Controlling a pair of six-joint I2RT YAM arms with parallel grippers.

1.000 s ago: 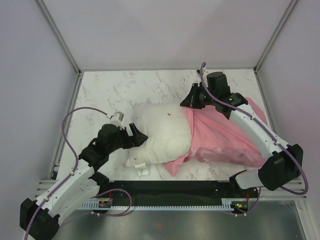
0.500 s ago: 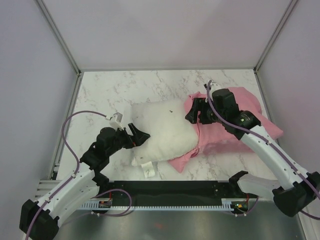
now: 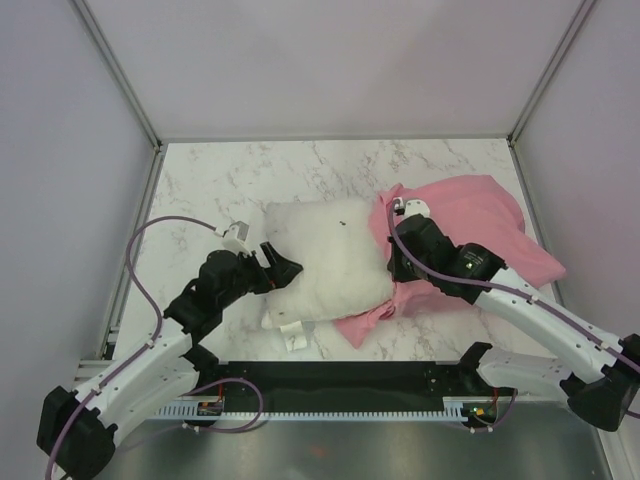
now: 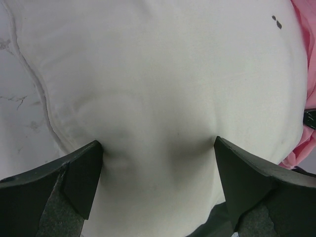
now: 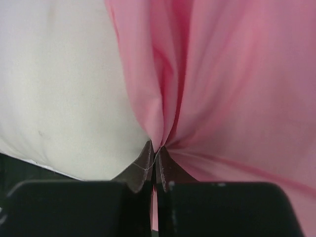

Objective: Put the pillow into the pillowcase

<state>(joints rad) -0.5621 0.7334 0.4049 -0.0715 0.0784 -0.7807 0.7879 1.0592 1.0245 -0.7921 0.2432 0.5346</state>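
Right claw point(image 5: 155, 148) clamped on a fold of the pillowcase point(image 3: 470, 215); left claw point(image 4: 158, 148) spread wide, pressed against the pillow point(image 3: 325, 260) near the front edge of the surface point(image 3: 220, 180)

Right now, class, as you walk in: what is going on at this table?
Two robot arms are working to get a white pillow into a pink satin pillowcase on a marble table. The left pincer is wide open, and both fingers press into the pillow's left end. The right pincer is shut on a fold of the pillowcase where it meets the pillow's right edge. Most of the pillow lies uncovered.
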